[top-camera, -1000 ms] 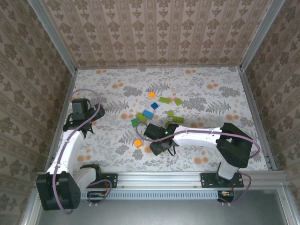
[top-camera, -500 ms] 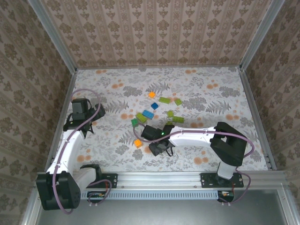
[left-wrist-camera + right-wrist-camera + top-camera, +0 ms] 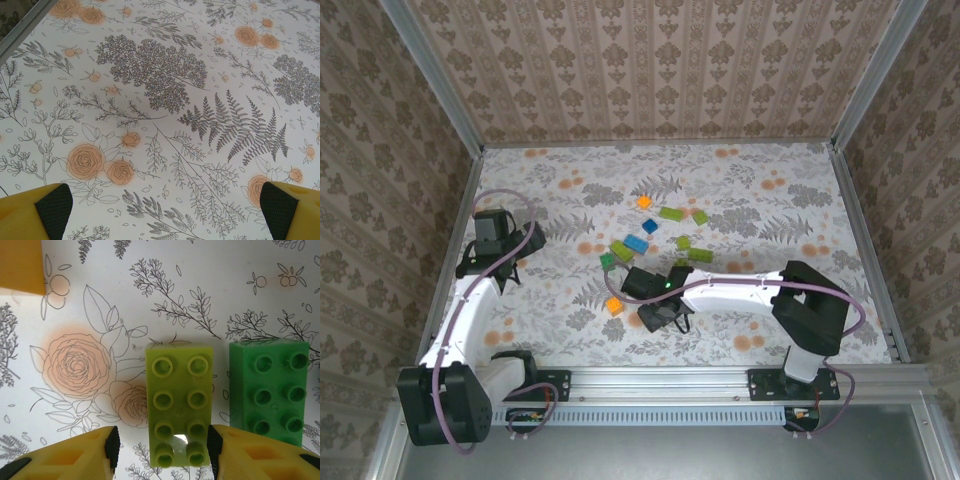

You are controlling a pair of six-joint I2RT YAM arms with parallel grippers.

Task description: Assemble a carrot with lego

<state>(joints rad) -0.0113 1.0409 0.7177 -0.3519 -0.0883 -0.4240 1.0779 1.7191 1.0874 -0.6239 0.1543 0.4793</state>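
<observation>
Brick count on the counter, seen from above: two orange bricks, two blue bricks, and seven greenish bricks that I can make out. Right wrist close-up: one lime brick, one darker green brick.

The right gripper has been drawn slightly left, its jaws narrowed about a lime brick.

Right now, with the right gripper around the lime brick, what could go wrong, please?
1. The lime brick sits off-centre in the right gripper, so closing may slide or twist it.
2. The dark green brick lies close beside one finger and could get nudged.
3. The fingers flank only the lime brick's near end, so it may pivot when lifted.
</observation>
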